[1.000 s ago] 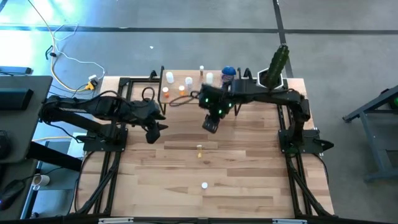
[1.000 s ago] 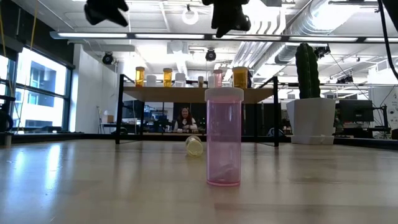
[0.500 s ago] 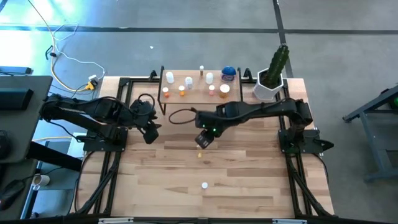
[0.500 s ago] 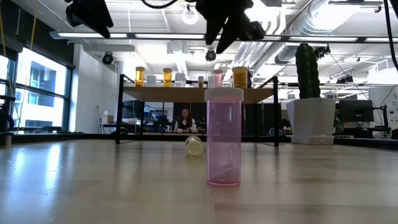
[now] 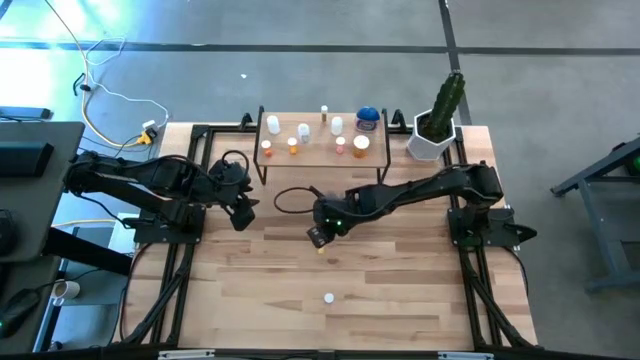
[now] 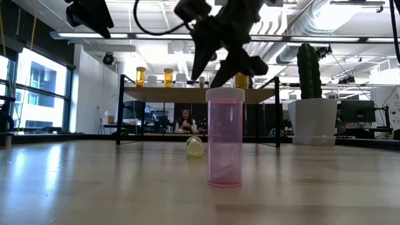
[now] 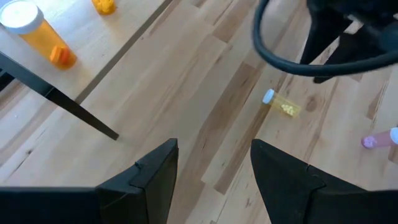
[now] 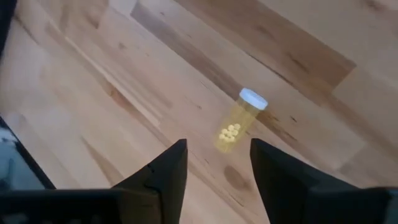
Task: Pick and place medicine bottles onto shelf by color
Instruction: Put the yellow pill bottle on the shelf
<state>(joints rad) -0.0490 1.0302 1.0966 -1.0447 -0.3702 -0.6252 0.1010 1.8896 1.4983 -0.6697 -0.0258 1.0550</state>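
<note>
— Right wrist view first: where's the bottle it's after?

— That little yellow bottle (image 8: 237, 126) lies on its side on the bare wood, about mid-tabletop, well short of the shelf (image 5: 320, 150) at the far edge. It sits just ahead of the right gripper (image 8: 214, 163), showing in the gap between the two fingers, white cap pointing away from them.

— So its long axis?

— Slanted across the boards, roughly along the line the fingers point. I'd guess the wrist wants to turn so the fingers close across the body, not end to end.

— Are those fingers parted?

— Yes, spread apart and holding nothing, with the bottle not yet between them.

— And the other arm?

— The left gripper (image 5: 243, 205) hangs near the left edge of the tabletop, fingers apart and empty too. It sees the same bottle, but farther off. From above, the right gripper is almost on top of it, so that arm is clearly nearer.

— Anything else loose?

— A pink bottle (image 6: 225, 137) stands upright toward the near edge, well apart from both grippers.
</note>
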